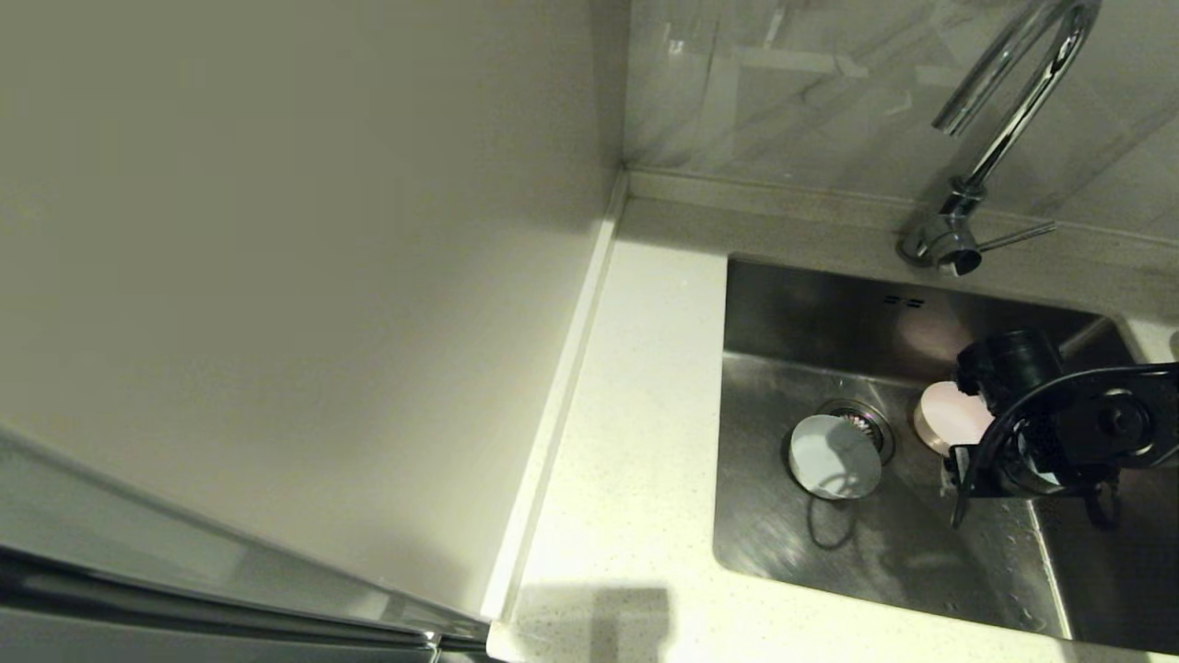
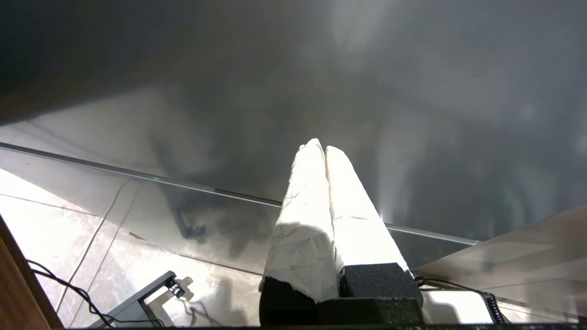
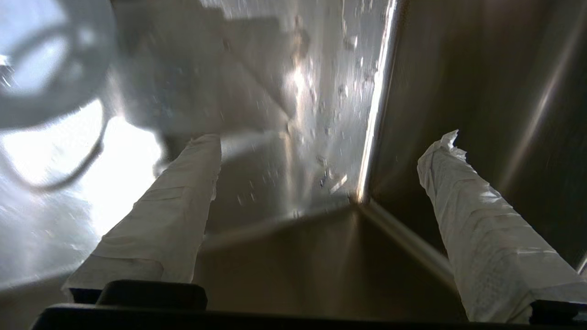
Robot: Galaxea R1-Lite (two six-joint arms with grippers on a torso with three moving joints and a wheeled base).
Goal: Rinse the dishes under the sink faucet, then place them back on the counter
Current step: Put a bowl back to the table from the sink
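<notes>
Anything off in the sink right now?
Nothing is damaged. The pale bowl sits partly over the drain strainer, the pink bowl lies beside it, and drops dot the sink floor. The right gripper is open and empty.

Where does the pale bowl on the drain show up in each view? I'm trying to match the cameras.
Head view: the pale bowl sits over the drain strainer, mid-sink.
Left wrist view: not in it.
Right wrist view: probably the blurred pale round shape beyond the right gripper.
Shared landmark: the sink, its wet steel floor; head and right wrist views only.
</notes>
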